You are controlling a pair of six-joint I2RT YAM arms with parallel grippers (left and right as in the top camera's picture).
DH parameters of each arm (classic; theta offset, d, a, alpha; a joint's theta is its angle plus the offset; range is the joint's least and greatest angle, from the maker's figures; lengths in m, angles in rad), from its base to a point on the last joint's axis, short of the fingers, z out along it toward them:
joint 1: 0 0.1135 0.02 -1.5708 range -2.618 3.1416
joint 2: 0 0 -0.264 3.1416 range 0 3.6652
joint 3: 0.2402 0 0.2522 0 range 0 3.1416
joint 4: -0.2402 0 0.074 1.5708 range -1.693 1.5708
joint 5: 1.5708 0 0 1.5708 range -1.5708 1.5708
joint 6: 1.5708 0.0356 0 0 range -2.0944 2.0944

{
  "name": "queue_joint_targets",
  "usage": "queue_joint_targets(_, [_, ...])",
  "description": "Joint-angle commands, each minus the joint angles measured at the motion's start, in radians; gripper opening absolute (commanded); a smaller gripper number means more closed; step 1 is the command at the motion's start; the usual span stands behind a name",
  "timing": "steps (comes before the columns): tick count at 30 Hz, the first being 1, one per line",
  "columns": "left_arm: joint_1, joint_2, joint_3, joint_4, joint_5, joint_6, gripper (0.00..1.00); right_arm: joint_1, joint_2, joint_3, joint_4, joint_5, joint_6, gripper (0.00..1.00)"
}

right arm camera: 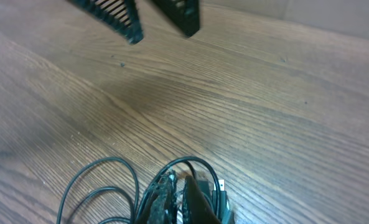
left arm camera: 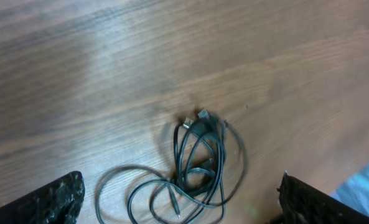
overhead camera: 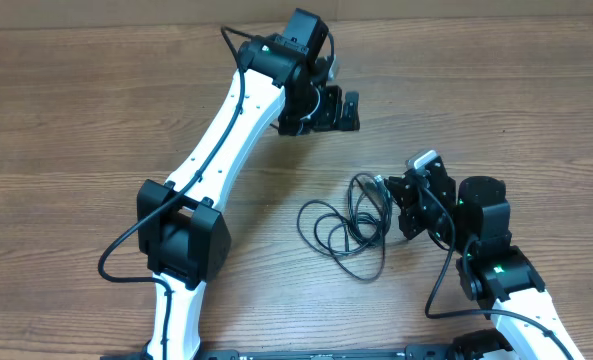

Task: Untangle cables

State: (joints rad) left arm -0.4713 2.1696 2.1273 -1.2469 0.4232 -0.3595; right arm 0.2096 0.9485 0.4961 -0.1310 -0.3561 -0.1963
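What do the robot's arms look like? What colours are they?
The left arm and right arm have smooth white shells and chunky black joints. A black wire runs along each. Small green lights glow on the joints. The left gripper and right gripper are black, with two fingers each. The left one's fingers have ridges.

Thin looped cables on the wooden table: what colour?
The thin looped cables are black, with silver-tipped plug ends; clearest in the left wrist view.
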Motion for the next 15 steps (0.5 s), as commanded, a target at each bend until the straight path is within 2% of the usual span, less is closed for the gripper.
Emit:
queue_joint_targets(1, [-0.012, 0.006, 0.024, -0.021, 0.127, 0.162, 1.00, -0.011, -0.016, 0.010, 0.006, 0.026, 0.106, 0.04])
queue_joint_targets(4, [-0.026, 0.006, 0.024, -0.075, 0.177, 0.316, 1.00, -0.022, -0.016, 0.010, 0.005, 0.026, 0.114, 0.04])
queue_joint_targets(7, [-0.046, 0.006, 0.024, -0.158, 0.167, 0.457, 1.00, -0.035, -0.014, 0.010, -0.008, 0.028, 0.107, 0.04])
queue_joint_targets(9, [-0.062, 0.006, 0.023, -0.192, 0.119, 0.499, 1.00, -0.042, -0.004, 0.010, -0.032, 0.042, 0.086, 0.04])
queue_joint_targets(11, [-0.079, 0.006, 0.023, -0.200, 0.009, 0.493, 1.00, -0.043, 0.029, 0.010, -0.070, 0.079, 0.083, 0.11])
queue_joint_targets(13, [-0.087, 0.006, 0.023, -0.194, -0.030, 0.493, 1.00, -0.043, 0.066, 0.010, -0.092, 0.074, 0.056, 0.19])
queue_joint_targets(14, [-0.089, 0.006, 0.023, -0.189, -0.034, 0.494, 1.00, -0.043, 0.080, 0.010, -0.098, 0.075, 0.048, 0.27])
queue_joint_targets(15, [-0.089, 0.006, 0.023, -0.184, -0.032, 0.493, 1.00, -0.042, 0.104, 0.010, -0.106, 0.074, 0.037, 0.40])
